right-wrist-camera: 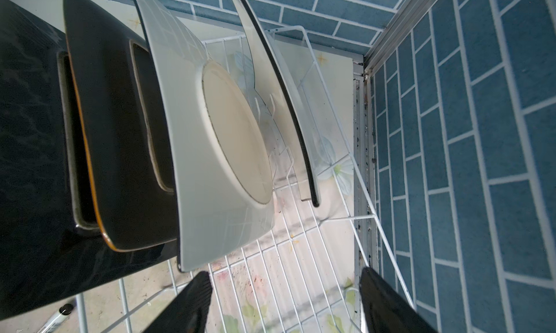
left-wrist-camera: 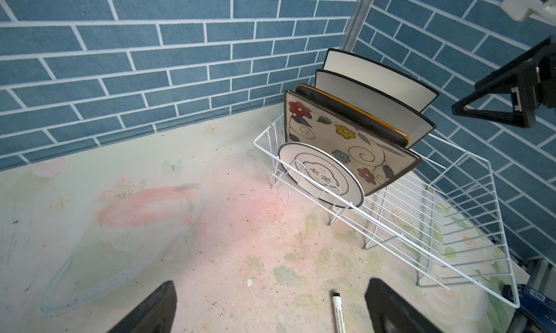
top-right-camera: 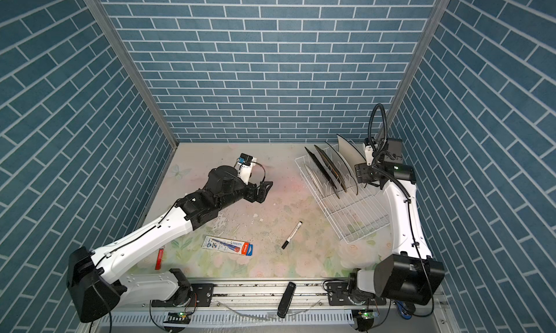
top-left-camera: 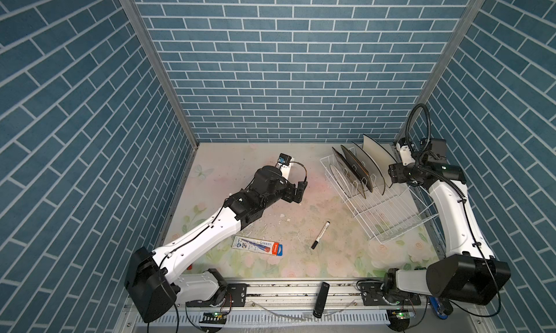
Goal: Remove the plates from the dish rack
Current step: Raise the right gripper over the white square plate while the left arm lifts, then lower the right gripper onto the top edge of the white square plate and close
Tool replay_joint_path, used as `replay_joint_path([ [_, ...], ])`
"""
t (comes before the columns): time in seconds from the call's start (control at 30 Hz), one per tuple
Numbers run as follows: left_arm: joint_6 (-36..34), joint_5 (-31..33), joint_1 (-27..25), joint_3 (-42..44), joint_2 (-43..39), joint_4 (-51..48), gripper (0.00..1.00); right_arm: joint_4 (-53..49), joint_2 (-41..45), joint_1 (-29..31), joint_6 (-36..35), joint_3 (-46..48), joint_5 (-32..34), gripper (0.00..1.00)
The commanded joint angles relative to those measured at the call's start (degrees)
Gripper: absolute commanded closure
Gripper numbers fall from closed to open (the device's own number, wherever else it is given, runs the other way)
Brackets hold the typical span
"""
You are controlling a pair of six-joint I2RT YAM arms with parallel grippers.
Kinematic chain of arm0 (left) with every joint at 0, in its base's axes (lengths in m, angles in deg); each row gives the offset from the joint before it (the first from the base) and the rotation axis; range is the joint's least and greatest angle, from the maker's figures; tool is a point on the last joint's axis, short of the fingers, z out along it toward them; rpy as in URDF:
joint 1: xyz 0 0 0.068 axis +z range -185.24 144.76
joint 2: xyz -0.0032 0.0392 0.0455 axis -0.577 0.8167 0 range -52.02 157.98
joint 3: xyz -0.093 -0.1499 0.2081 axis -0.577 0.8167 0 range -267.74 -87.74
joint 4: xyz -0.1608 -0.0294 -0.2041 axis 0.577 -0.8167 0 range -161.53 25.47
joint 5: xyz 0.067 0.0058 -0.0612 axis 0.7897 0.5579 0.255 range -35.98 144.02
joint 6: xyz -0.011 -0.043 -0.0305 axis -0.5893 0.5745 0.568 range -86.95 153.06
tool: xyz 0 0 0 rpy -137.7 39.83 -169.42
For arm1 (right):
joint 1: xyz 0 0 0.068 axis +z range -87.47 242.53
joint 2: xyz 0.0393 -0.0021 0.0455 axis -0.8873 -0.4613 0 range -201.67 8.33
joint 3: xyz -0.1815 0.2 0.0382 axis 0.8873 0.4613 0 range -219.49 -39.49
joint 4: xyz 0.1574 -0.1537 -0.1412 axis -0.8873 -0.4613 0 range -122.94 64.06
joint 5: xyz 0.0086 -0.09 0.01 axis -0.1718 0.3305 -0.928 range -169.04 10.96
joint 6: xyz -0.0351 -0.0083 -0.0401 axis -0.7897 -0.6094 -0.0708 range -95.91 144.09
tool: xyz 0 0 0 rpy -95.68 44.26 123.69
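The white wire dish rack (top-left-camera: 400, 214) (top-right-camera: 361, 217) stands at the back right, close to the corner. Several plates stand upright in its far end: a small round white one (left-wrist-camera: 319, 175), a floral one (left-wrist-camera: 346, 135), a black one (left-wrist-camera: 361, 114) and two white black-rimmed ones (left-wrist-camera: 376, 96) (top-left-camera: 377, 157). My right gripper (top-left-camera: 391, 173) (right-wrist-camera: 284, 272) is open over the rack's wires (right-wrist-camera: 288, 256). It points at the undersides of the white plates (right-wrist-camera: 216, 135) and nothing sits between its fingers. My left gripper (top-left-camera: 299, 191) (left-wrist-camera: 270, 283) hangs open above the mid table, facing the rack.
A black-capped marker (top-left-camera: 320, 235) lies on the table in front of the rack. A flat pen package (top-left-camera: 257, 245) lies nearer the front. A black stick-shaped device (top-left-camera: 321, 298) rests on the front rail. The side and back walls stand close to the rack.
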Motion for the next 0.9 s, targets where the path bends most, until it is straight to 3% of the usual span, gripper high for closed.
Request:
replay_joint_path([
  [0.0,-0.5,-4.2,0.2,-3.1,1.1,-2.5,0.00,-0.4,-2.4,-0.9,-3.9,-2.9,-0.9,0.27],
  [0.37,-1.7,-5.7,0.2,-5.6,1.7,-5.6,0.00,-0.9,-8.7,-1.3,-8.0,-7.9,-4.5,0.37],
  [0.87,-1.6,-4.8,0.3,-7.5,3.4,-6.7,0.00,-3.9,-19.1,-3.4,-10.3,-13.6,-6.8,0.43],
])
